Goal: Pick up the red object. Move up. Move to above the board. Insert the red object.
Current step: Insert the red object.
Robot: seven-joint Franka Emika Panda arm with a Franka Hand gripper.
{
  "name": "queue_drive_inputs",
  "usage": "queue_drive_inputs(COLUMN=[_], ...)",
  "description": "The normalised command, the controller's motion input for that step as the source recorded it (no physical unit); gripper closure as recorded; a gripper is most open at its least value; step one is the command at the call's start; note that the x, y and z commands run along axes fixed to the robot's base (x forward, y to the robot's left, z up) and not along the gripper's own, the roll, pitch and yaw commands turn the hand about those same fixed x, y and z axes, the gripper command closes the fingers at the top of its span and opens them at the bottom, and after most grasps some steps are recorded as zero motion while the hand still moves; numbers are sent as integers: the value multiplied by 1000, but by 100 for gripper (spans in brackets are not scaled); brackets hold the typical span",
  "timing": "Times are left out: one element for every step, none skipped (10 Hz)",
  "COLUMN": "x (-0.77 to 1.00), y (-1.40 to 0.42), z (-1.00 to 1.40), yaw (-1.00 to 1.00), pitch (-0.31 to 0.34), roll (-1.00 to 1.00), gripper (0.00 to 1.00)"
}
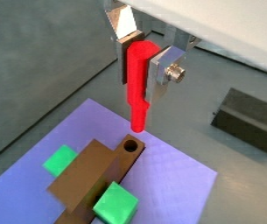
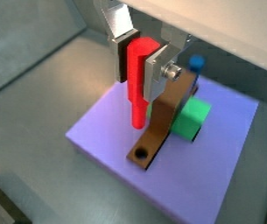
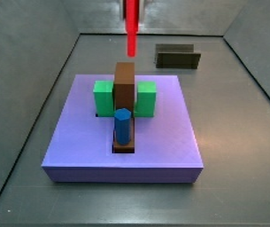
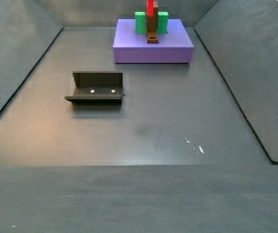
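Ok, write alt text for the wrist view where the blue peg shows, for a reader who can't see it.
The robot's hand holds a red peg upright above a purple slab, its tip hanging over the slab beside a long brown bar. The bar has an empty round hole at one end, a blue peg at the other, and a green block beside it.

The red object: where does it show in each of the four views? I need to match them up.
Wrist view: red object in the gripper, above the board's hole.
Wrist view: red object gripped, above the board.
Side view: red object hanging above the board.
Side view: far end, above the board.
Shared landmark: purple slab.
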Motion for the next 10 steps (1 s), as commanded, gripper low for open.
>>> queue_drive_inputs(x=[-3,-117,0,0,134,51,34,0,0,0], y=[191,57,49,0,0,0,3,0,0,20], z=[-457,-374,-314,-234,-254,-280,-294,-166,-189,-211], yaw=[-257,-229,-220,-137,-154,-149,-137,-109,-91,-89], pitch=[13,0,0,0,0,0,0,0,0,0], roll=[0,0,-34,-97,-157,-127,-100,-100,-89,-99], gripper=[100,100,100,100,100,100,100,100,100,100])
